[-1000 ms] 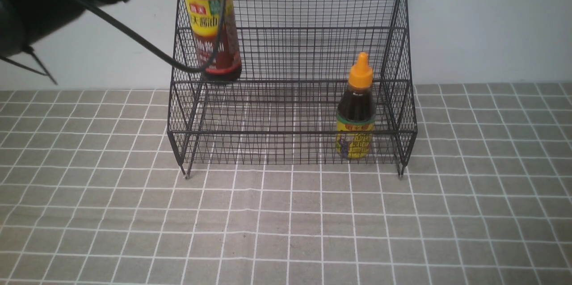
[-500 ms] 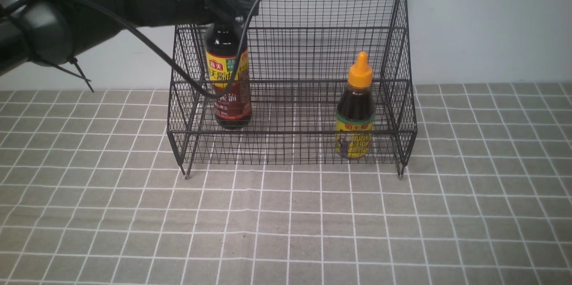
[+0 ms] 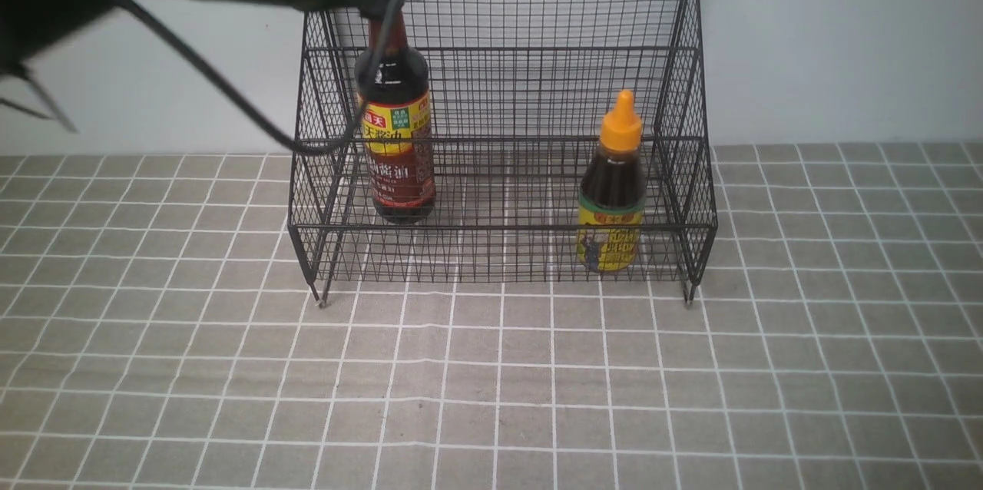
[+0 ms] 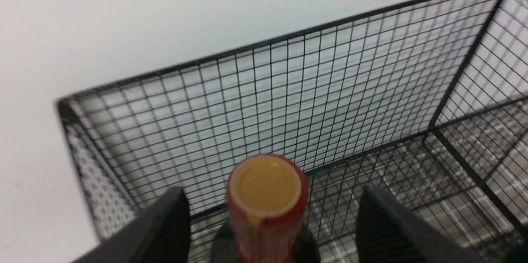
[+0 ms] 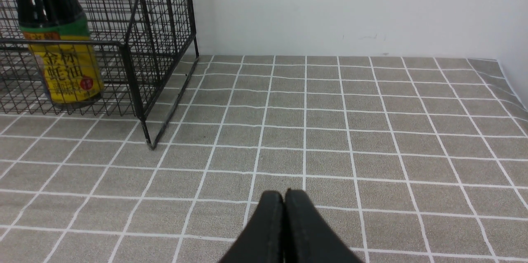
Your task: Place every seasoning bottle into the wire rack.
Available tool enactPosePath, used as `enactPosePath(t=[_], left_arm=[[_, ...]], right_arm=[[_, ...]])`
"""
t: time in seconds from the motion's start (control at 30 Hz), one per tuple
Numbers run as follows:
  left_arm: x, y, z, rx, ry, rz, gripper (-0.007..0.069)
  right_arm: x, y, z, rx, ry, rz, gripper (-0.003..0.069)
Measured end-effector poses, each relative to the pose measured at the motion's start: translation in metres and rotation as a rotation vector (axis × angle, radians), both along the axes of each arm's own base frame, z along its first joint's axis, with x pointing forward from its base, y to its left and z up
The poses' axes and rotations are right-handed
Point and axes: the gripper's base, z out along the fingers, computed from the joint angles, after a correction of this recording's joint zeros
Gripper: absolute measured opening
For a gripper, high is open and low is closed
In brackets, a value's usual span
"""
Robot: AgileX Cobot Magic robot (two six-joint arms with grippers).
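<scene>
Black wire-mesh rack (image 3: 499,140): contains both bottles
Tall soy sauce bottle (image 3: 399,144): upright, left side
Orange-capped bottle (image 3: 612,198): right side
Left gripper (image 4: 272,213): released, fingers apart around bottle top
Right gripper (image 5: 284,199): clenched

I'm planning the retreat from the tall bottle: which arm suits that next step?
Left: its open gripper brackets the tall bottle's cap; the right gripper is shut over bare table.

Left fingers (image 4: 169,217) spread, right fingers (image 5: 295,221) closed
</scene>
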Motion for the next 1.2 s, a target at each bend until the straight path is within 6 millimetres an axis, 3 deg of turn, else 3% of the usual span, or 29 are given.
enactPosePath(t=[0.07, 0.17, 0.23, 0.27, 0.37, 0.43, 0.47, 0.53, 0.63, 0.67, 0.77, 0.9, 1.0, 1.2], left_arm=[[-0.009, 0.003, 0.008, 0.017, 0.004, -0.006, 0.047], [-0.056, 0.016, 0.046, 0.049, 0.015, -0.023, 0.0348], [-0.071, 0.02, 0.055, 0.051, 0.034, -0.028, 0.0286], [-0.094, 0.026, 0.069, 0.039, 0.035, -0.029, 0.0202], [-0.149, 0.041, 0.098, 0.004, 0.034, -0.024, 0.0043], [-0.166, 0.046, 0.106, -0.008, 0.022, -0.022, 0.0021], [-0.193, 0.054, 0.114, -0.031, 0.005, -0.016, 0.0001], [-0.213, 0.06, 0.118, -0.05, -0.015, -0.009, -0.0004], [-0.262, 0.079, 0.113, -0.072, -0.058, 0.047, -0.0007], [-0.267, 0.081, 0.111, -0.072, -0.065, 0.055, -0.0007], [-0.319, 0.103, 0.09, -0.087, -0.131, 0.135, -0.0007], [-0.351, 0.115, 0.065, -0.104, -0.166, 0.16, -0.0007], [-0.367, 0.12, 0.044, -0.104, -0.185, 0.168, -0.0007], [-0.373, 0.126, 0.024, -0.1, -0.279, 0.194, -0.0007]], right_arm=[[0.0, 0.0, 0.0, 0.0, 0.0, 0.0, -0.0011], [0.0, 0.0, 0.0, 0.0, 0.0, 0.0, -0.0011], [0.0, 0.0, 0.0, 0.0, 0.0, 0.0, -0.0011], [0.0, 0.0, 0.0, 0.0, 0.0, 0.0, -0.0011], [0.0, 0.0, 0.0, 0.0, 0.0, 0.0, -0.0011], [0.0, 0.0, 0.0, 0.0, 0.0, 0.0, -0.0011], [0.0, 0.0, 0.0, 0.001, 0.0, 0.0, -0.0011], [0.0, 0.0, 0.0, 0.005, 0.0, -0.001, -0.0011], [0.0, 0.0, 0.0, 0.01, 0.0, -0.002, -0.0011], [0.0, 0.0, 0.0, 0.01, 0.0, -0.002, -0.0011], [0.0, 0.0, 0.0, 0.01, 0.0, -0.002, -0.0011], [0.0, 0.0, 0.0, 0.01, 0.0, -0.002, -0.0011], [0.0, 0.0, 0.0, 0.01, 0.0, -0.002, -0.0011], [0.0, 0.0, 0.0, 0.011, 0.0, -0.002, -0.0011]])
